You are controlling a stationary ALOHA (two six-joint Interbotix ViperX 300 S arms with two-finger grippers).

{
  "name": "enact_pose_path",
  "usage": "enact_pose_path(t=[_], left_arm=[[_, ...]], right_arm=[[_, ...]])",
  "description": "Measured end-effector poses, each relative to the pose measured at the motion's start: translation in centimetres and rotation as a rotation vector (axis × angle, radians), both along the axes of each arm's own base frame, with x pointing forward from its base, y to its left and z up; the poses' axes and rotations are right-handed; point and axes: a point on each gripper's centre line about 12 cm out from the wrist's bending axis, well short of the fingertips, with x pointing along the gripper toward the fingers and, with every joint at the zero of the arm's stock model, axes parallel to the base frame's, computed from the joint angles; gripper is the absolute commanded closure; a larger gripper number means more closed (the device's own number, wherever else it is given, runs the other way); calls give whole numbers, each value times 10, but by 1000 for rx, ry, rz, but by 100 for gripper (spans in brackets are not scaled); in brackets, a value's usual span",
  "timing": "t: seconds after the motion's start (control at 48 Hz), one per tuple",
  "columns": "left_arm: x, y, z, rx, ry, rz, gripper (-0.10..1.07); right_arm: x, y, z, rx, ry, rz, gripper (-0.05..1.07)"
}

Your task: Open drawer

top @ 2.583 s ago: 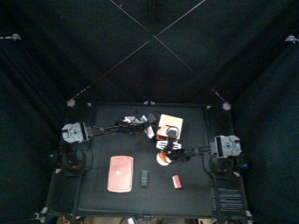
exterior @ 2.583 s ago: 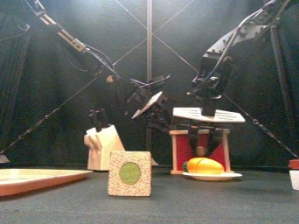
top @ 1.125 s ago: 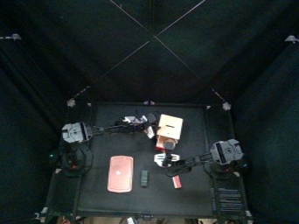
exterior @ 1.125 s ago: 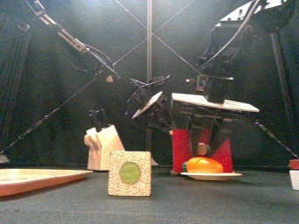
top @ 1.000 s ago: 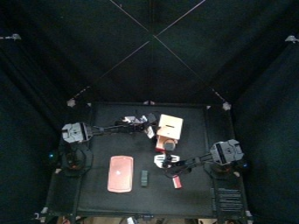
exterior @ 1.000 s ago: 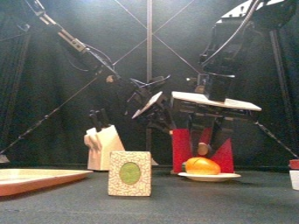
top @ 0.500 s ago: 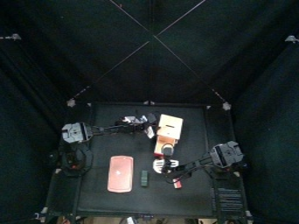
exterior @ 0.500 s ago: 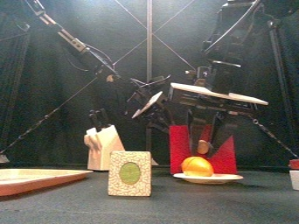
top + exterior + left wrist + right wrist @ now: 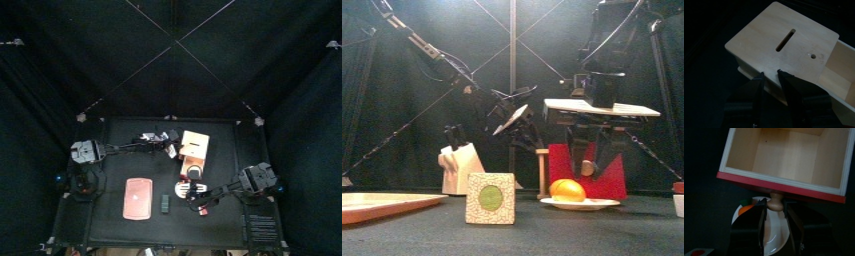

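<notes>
The drawer (image 9: 197, 143) is a tan boxy cabinet at the table's back middle. Its tray (image 9: 784, 153) is slid out toward the front and shows an empty tan inside behind a red front panel (image 9: 609, 172). My right gripper (image 9: 776, 211) is shut on the wooden knob (image 9: 775, 203) of that panel. In the top view the right gripper (image 9: 197, 184) reaches in from the right, in front of the cabinet. My left gripper (image 9: 772, 76) is shut, its tips against the edge of the cabinet's slotted top (image 9: 784, 40).
A white plate (image 9: 583, 203) with an orange (image 9: 569, 189) thing lies in front of the pulled-out tray. A card with a green oval (image 9: 490, 198) and a knife block (image 9: 460, 168) stand left of it. A pink slab (image 9: 138, 197) and a small red block (image 9: 203, 207) lie near the front.
The right gripper has drawn back toward the table's front with the knob, and the tray has slid farther out of the cabinet. The left arm has stayed put.
</notes>
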Motion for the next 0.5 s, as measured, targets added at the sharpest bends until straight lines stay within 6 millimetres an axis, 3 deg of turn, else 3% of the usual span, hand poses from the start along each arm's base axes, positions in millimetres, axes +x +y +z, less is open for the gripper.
enact_pose_path(t=[0.5], left_arm=[[-1, 0, -1, 0, 9, 5, 27]], right_arm=[[8, -3, -3, -37, 0, 45, 51]])
